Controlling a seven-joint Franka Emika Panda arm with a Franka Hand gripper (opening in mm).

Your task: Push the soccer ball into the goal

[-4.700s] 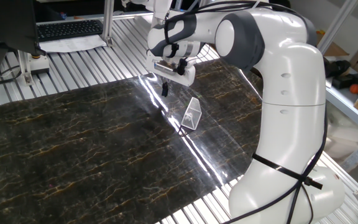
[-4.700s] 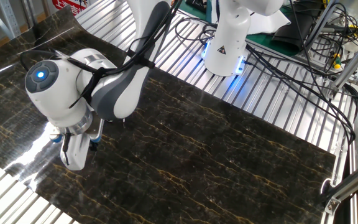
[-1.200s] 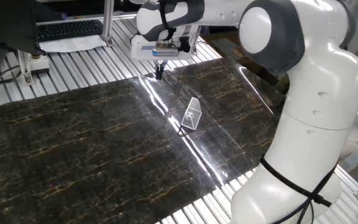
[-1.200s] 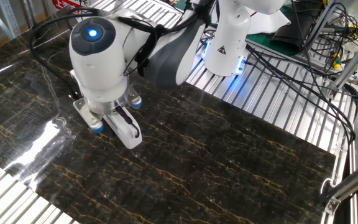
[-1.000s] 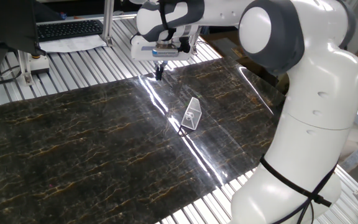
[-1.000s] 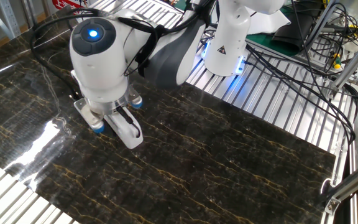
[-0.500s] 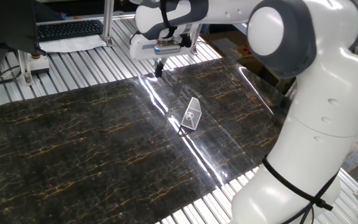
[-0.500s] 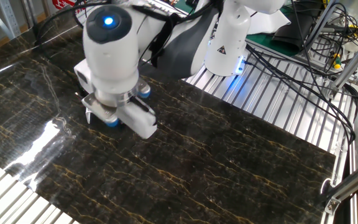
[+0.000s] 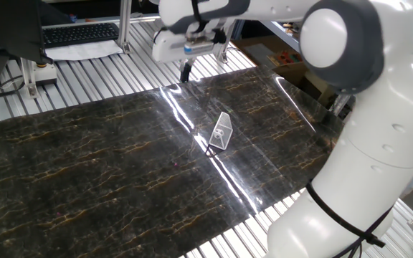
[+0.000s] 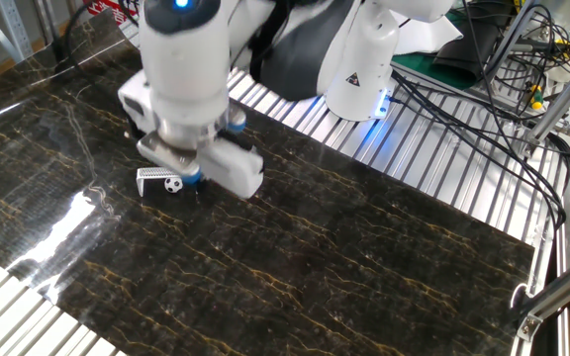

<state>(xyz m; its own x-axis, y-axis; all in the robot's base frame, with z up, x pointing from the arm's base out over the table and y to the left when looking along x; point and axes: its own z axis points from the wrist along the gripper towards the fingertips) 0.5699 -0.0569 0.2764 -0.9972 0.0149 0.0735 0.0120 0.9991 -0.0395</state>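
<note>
Since half a second ago we are seeing the white arm rising and drawing back toward the far edge of the dark marble-patterned table top (image 9: 106,165). Its two-finger gripper (image 9: 186,72) is now hanging above that far edge, near the ribbed metal frame. In the other fixed view this lifting is uncovering what the wrist was hiding before: the tiny white soccer ball with black patches (image 10: 172,184) is now showing just below the gripper body, touching or almost touching the small white-framed goal with pale mesh netting (image 10: 150,178).

We are judging that the push is finished or nearly finished, because the ball is sitting right at the goal and the arm is leaving. We cannot tell from this angle whether the ball is fully inside the mouth or only against the frame.

In the one fixed view we are finding the goal (image 9: 222,132) near the middle of the table top, slightly toward the right edge; the ball's outline is showing there through the netting.

The dark fingers are appearing pressed together, with no gap and nothing between them.
</note>
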